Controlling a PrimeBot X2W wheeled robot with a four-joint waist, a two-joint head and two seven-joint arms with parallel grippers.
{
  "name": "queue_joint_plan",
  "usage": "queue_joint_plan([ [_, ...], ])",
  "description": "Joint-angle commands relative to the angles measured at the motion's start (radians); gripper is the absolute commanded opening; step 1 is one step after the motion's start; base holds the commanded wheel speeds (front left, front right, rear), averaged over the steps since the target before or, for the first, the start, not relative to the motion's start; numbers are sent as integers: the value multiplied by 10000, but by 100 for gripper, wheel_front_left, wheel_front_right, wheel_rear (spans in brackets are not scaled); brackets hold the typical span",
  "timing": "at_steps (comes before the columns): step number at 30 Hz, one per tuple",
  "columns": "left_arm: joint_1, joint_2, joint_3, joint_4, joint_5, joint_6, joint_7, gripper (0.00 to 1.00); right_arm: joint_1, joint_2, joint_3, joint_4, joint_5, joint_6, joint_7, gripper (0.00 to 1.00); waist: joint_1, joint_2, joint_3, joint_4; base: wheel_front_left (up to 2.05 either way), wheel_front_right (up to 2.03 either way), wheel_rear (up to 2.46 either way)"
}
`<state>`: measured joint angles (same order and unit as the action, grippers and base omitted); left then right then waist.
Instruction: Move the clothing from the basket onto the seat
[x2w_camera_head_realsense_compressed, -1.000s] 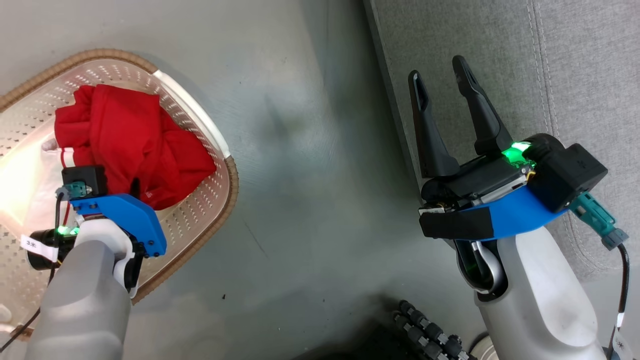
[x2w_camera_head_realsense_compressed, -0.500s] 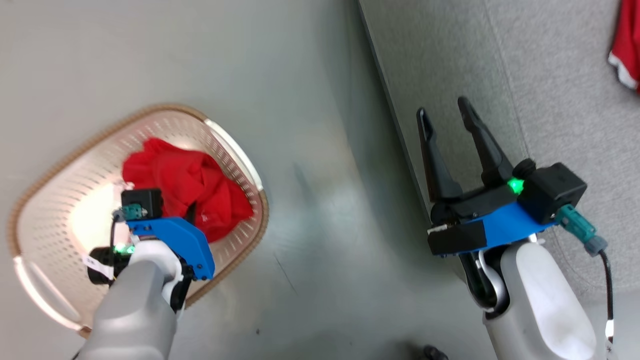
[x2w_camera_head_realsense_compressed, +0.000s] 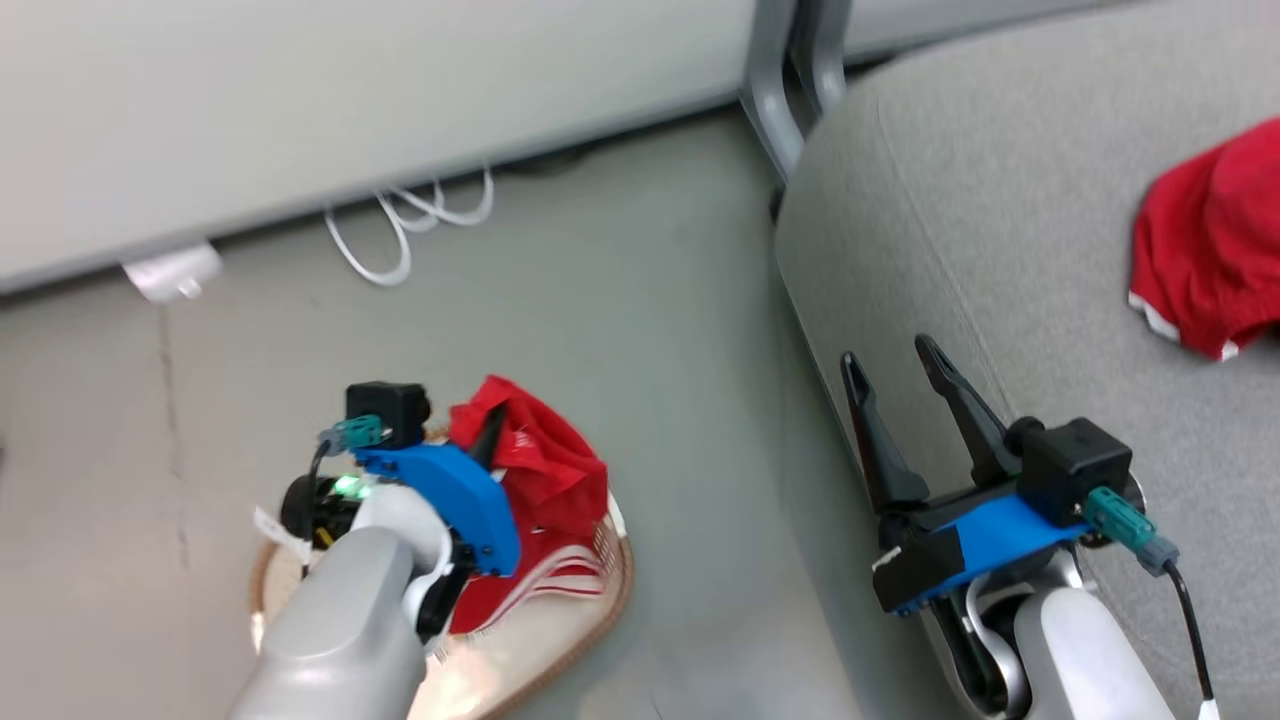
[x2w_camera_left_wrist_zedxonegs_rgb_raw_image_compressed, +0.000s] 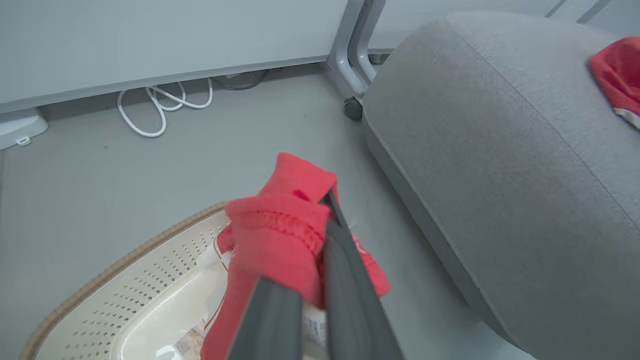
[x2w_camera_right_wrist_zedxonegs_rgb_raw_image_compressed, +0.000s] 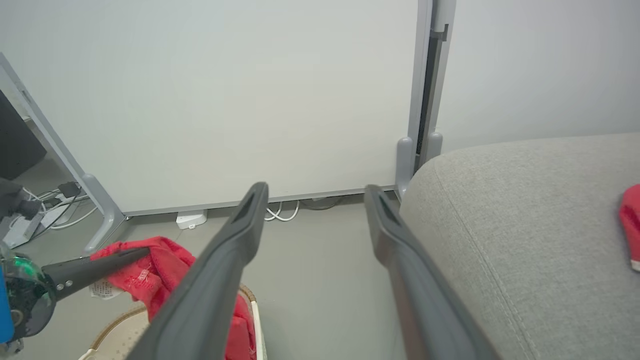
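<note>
Left gripper now lifted above basket, fingers pinched shut on red clothing, fabric trailing down into basket, right gripper spread wide and empty beside seat, second red garment lying on seat

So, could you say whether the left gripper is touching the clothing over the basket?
Touching: left wrist view shows the left gripper clamped on the clothing.
</note>
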<state>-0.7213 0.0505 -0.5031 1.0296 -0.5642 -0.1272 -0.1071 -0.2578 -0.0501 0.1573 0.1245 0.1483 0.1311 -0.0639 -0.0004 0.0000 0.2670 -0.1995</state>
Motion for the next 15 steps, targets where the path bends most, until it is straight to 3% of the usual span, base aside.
queue_joint_plan([
  [1, 108, 5, -175, -197, -122, -39, 10, 0, 246, -5, -52, -39, -53, -9, 73, 100, 4, 0, -1277, 682, 0, 0, 0],
  [6, -213, 9, -1230, -1595, -975, -39, 245, 0, 776, -4, -265, -334, -124, -7, 427, 100, 4, 0, -1978, 1023, 0, 0, 0],
  [15, -1183, 11, -2864, -3823, -2177, 419, 705, 0, 1239, -4, -33, -692, -82, -7, 931, 100, 4, 0, -2818, 1321, 0, 0, 0],
])
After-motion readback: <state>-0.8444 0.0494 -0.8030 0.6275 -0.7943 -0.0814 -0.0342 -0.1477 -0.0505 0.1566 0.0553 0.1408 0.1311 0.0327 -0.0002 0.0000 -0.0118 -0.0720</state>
